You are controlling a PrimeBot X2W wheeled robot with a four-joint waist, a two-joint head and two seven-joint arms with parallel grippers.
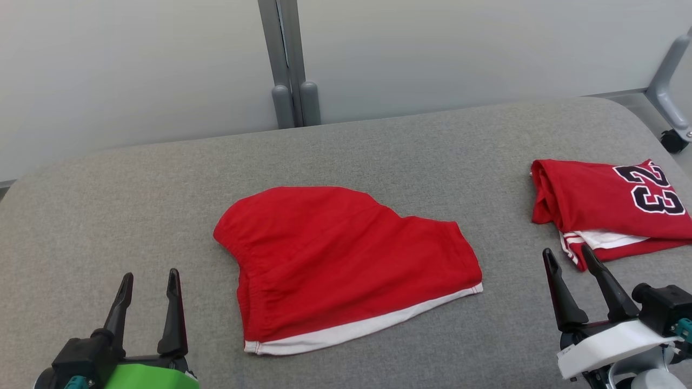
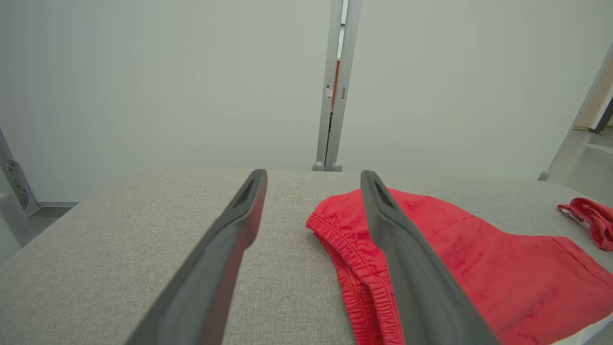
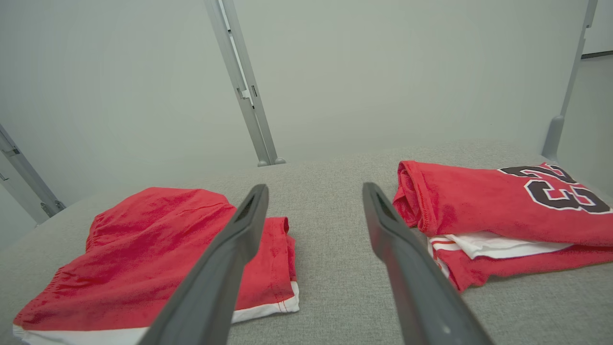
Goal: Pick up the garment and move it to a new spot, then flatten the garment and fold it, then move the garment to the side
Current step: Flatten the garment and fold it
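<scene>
Folding stage: I read the shorts (image 1: 335, 265) as already doubled over, one leg on the other. I judge the fold done or close to it, and the shift to the side not yet made.
Shorts: they lie flat in the middle of the grey table (image 1: 378, 146), with the waistband (image 1: 240, 275) toward 9 o'clock and the white hem (image 1: 367, 324) toward 5 o'clock. Nothing touches them.
Left gripper (image 1: 150, 274): it sits at 8 to 9 o'clock from the shorts, fingers spread wide with nothing between them, just clear of the waistband.
Right gripper (image 1: 566, 251): it sits at 4 o'clock from the shorts, also wide open and empty, between the hem corner and the jersey.
Jersey (image 1: 594, 200): it is folded, number up, at 3 o'clock from the shorts near the table's right edge, apart from them.
Next move: I would bring both grippers down onto opposite edges, left on the waistband and right on the hem corner. Each pinch needs to take every layer so the stack lifts as one.
Care: the cloth is limp, so a grip on the top layer alone would likely open the fold. The space toward 3 o'clock is taken, so I would choose the set-down spot with that in mind.
</scene>
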